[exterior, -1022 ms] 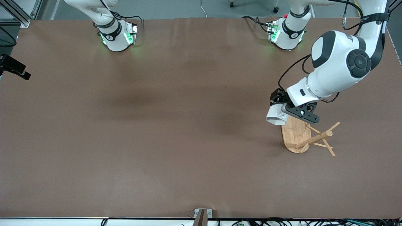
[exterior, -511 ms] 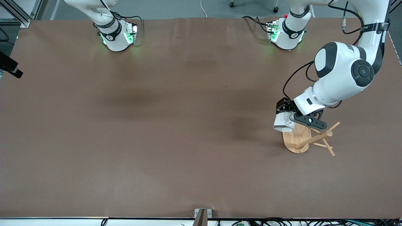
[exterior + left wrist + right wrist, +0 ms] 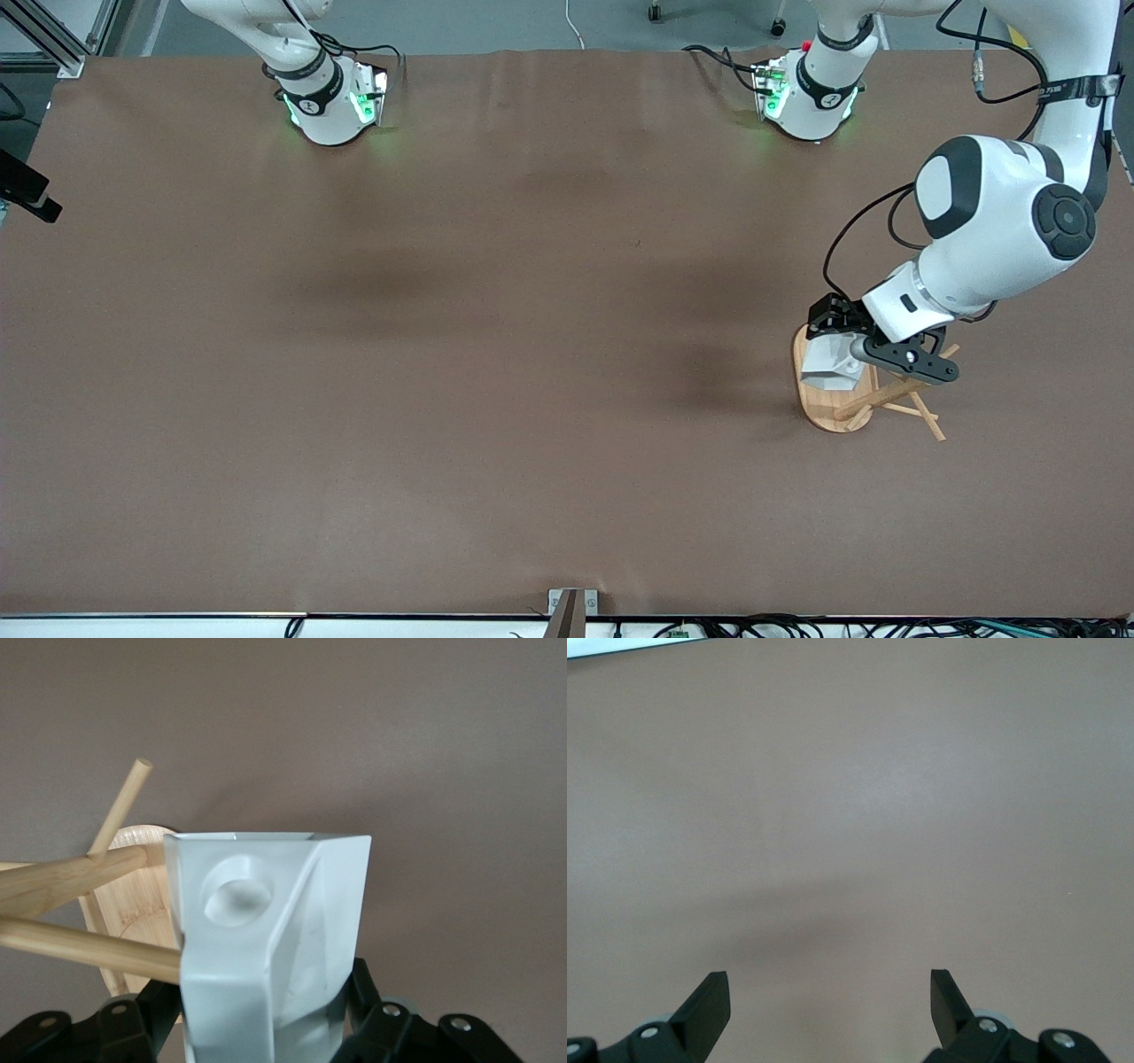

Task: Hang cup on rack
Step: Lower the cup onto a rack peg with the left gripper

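Note:
My left gripper point(image 3: 864, 344) is shut on the white faceted cup point(image 3: 831, 365) and holds it over the oval base of the wooden rack point(image 3: 822, 409), against its slanted pegs. In the left wrist view the cup point(image 3: 266, 930) fills the space between the black fingers point(image 3: 372, 1028), with a shallow round dent in its side facing the camera. One peg point(image 3: 80, 943) of the rack point(image 3: 133, 904) runs up to the cup's edge. My right gripper point(image 3: 830, 992) is open and empty over bare table, and it waits.
The brown table cover point(image 3: 496, 354) is bare apart from the rack, which stands toward the left arm's end. The two arm bases point(image 3: 332, 102) stand along the table's top edge. A small metal bracket point(image 3: 571, 607) sits at the edge nearest the front camera.
My left gripper has carried the cup down and sideways, from beside the rack's base to over it and against the pegs. The right arm has barely moved.

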`<state>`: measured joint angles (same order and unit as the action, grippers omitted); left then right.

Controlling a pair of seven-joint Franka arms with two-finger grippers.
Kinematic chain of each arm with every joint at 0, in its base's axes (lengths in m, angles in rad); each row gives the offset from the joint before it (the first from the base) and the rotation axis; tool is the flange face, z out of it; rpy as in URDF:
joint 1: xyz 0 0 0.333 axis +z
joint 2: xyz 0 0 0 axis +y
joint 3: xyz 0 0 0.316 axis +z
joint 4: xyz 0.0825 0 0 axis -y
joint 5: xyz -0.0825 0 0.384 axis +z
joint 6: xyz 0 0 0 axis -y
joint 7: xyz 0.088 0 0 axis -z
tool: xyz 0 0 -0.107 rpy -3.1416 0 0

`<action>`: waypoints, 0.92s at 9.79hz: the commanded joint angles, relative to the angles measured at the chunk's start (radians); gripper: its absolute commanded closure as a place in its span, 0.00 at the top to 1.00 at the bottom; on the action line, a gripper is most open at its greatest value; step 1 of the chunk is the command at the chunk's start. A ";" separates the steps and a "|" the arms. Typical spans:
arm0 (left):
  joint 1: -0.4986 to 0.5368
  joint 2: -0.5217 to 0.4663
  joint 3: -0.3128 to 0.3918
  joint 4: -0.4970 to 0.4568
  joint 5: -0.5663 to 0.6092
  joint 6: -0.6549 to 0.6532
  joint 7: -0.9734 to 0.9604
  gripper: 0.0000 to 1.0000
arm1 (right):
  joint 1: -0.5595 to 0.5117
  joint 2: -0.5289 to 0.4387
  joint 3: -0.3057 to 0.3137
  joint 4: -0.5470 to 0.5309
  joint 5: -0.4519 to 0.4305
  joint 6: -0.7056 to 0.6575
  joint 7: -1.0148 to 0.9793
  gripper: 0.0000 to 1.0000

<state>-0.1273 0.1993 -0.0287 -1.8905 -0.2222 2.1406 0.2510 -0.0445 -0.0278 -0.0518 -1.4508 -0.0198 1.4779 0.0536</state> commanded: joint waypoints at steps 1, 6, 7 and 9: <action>0.000 0.038 0.018 0.008 0.003 0.009 0.037 0.01 | -0.014 0.011 0.006 0.018 -0.006 -0.013 -0.009 1.00; 0.001 0.055 0.050 0.016 0.003 0.009 0.059 0.16 | -0.012 0.012 0.004 0.016 -0.005 -0.013 -0.012 1.00; 0.001 0.058 0.058 0.017 0.003 0.009 0.060 0.38 | -0.014 0.014 0.004 0.018 -0.006 -0.010 -0.012 1.00; 0.003 0.054 0.058 0.025 0.001 0.009 0.054 1.00 | -0.012 0.015 0.003 0.018 -0.006 -0.010 -0.012 1.00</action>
<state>-0.1262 0.2218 0.0266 -1.8803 -0.2222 2.1412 0.2945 -0.0459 -0.0204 -0.0538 -1.4507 -0.0198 1.4772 0.0532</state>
